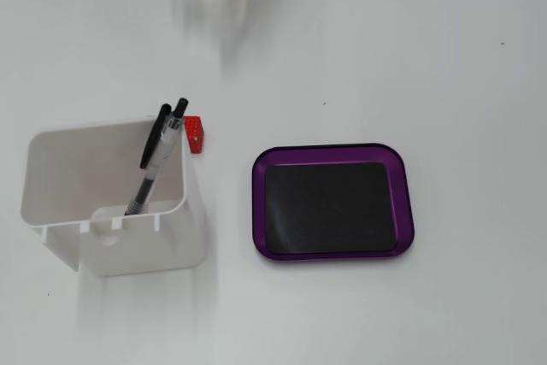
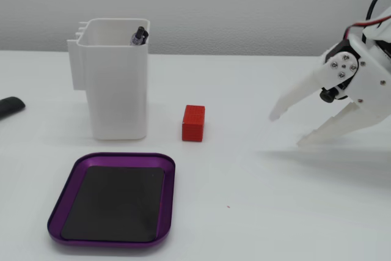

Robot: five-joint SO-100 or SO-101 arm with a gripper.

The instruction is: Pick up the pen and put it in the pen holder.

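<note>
Claw [image 2: 286, 129] fingers spread wide, holding nothing, above table, pen [image 1: 156, 160] standing in pen holder [image 2: 116, 99]

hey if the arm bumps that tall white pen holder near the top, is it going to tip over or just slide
Probably tip. The pen holder stands tall on a narrow base with thin walls, so it likely weighs little. It holds only a pen, leaning against one wall, which adds scant ballast. The smooth white table suggests a low push might slide it instead.
</note>
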